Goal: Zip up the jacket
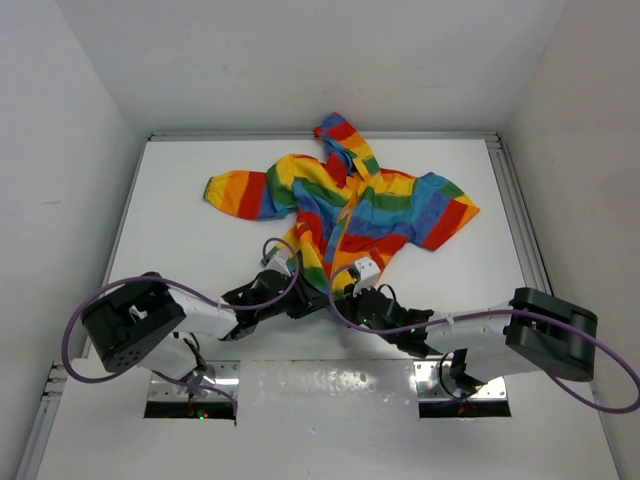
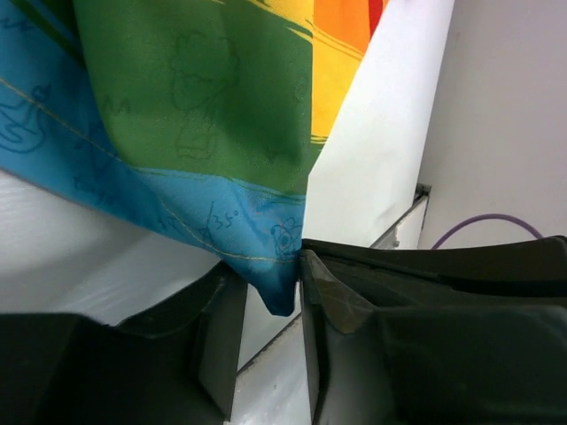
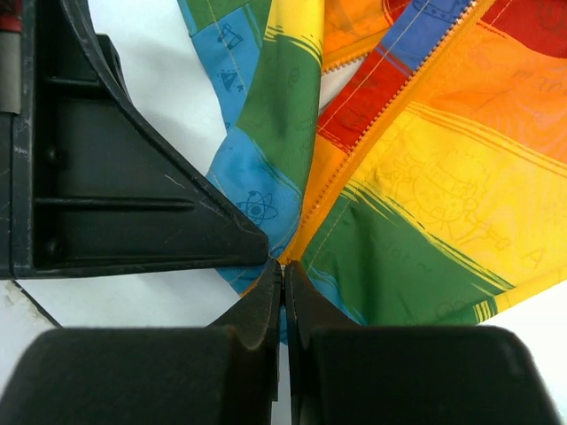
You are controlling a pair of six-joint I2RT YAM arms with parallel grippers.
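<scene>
The rainbow-striped jacket (image 1: pixel 350 200) lies spread on the white table (image 1: pixel 180 260), hood at the far end and sleeves out to the sides. Its orange zipper (image 1: pixel 345 215) runs down the middle and is parted higher up. My left gripper (image 1: pixel 305 298) is closing on the blue corner of the bottom hem (image 2: pixel 279 288), left of the zipper. My right gripper (image 1: pixel 343 290) is shut on the bottom end of the orange zipper trim (image 3: pixel 306 235). In the right wrist view the zipper teeth (image 3: pixel 374 133) run up and away from my right gripper (image 3: pixel 283 266). The left gripper's finger (image 3: pixel 115 177) sits close beside it.
Metal rails (image 1: pixel 515 200) edge the table on the right, left and far sides, with white walls beyond. Purple cables (image 1: pixel 70 340) loop off both arms near the front. The arm bases sit at the near edge.
</scene>
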